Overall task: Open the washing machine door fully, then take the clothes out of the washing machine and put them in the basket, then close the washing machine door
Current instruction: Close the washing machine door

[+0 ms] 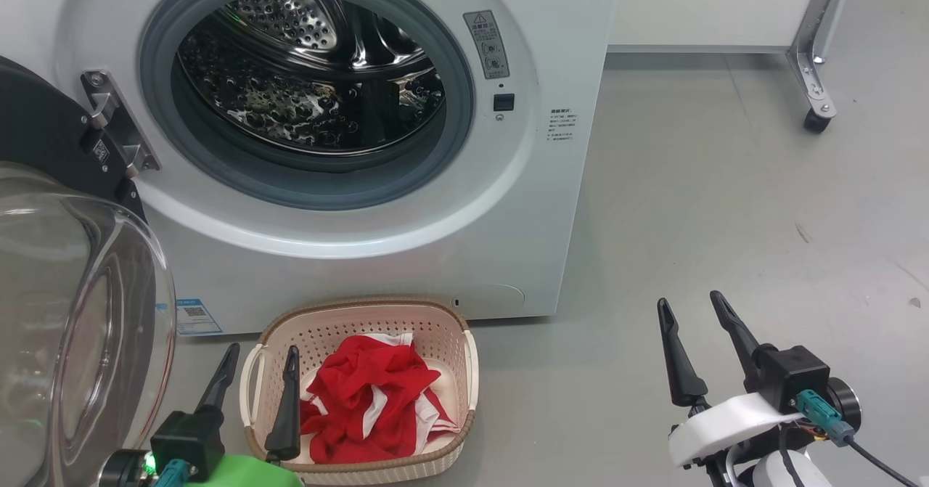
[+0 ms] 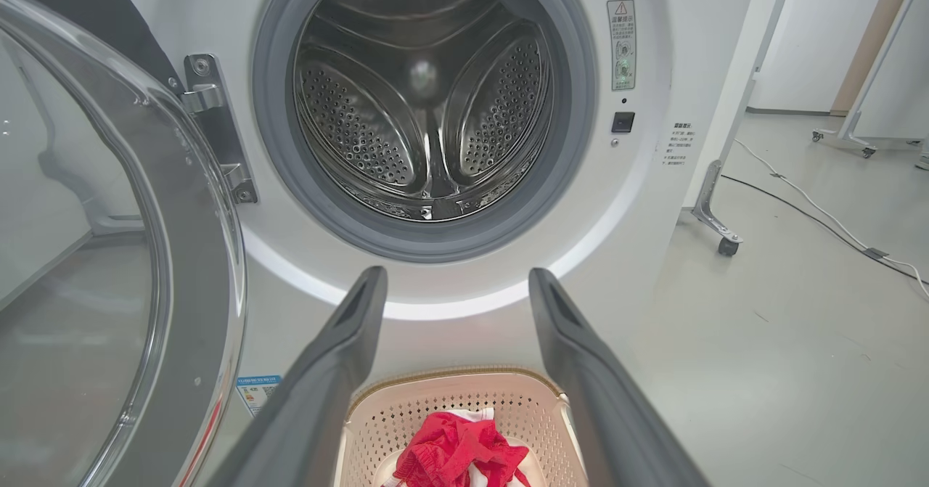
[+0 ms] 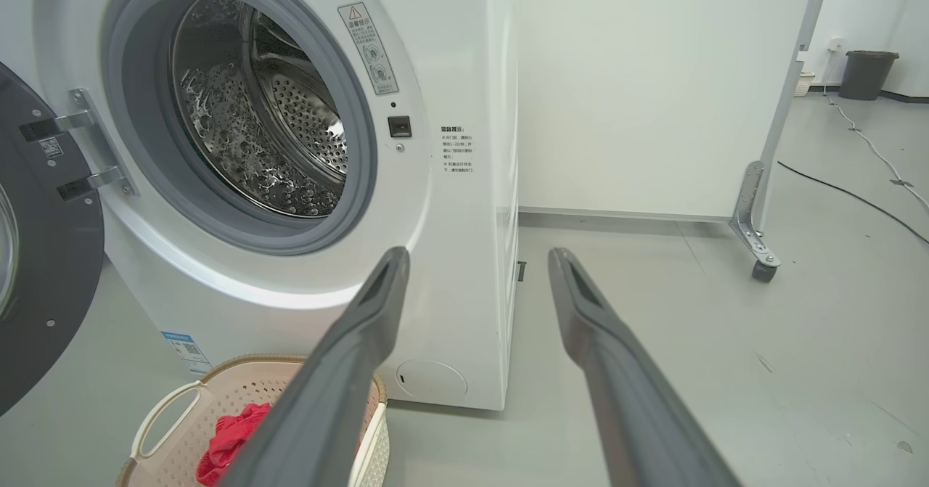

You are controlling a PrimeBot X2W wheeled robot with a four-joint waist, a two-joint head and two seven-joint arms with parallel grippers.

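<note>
While the red clothes (image 1: 370, 400) with white stripes lie in a bunch inside the cream basket (image 1: 341, 331), the basket sits on the grey floor (image 1: 726, 218) right in front of the washing machine (image 1: 551, 204), close to its bottom edge. The washing machine door (image 1: 51, 131) is swung wide open to the left. It hangs on a metal hinge (image 1: 116, 120), and its clear glass bowl (image 1: 80, 313) bulges out toward the robot. Through the round hole you can see the grey rubber ring (image 1: 319, 191) and the shiny steel drum (image 1: 312, 73) with lots of little holes. A small blue sticker (image 1: 197, 316) is low on the front of the machine, near the basket.

The left hand (image 1: 263, 349) hangs by the left side of the basket. Its two dark fingers are apart and hold nothing. One finger is over the basket and the other is just outside the handle. The right hand (image 1: 689, 300) is well off to the right, over the floor. Its fingers are apart too, and it holds nothing. Far back on the right stands a metal leg with a small wheel (image 1: 816, 120).
</note>
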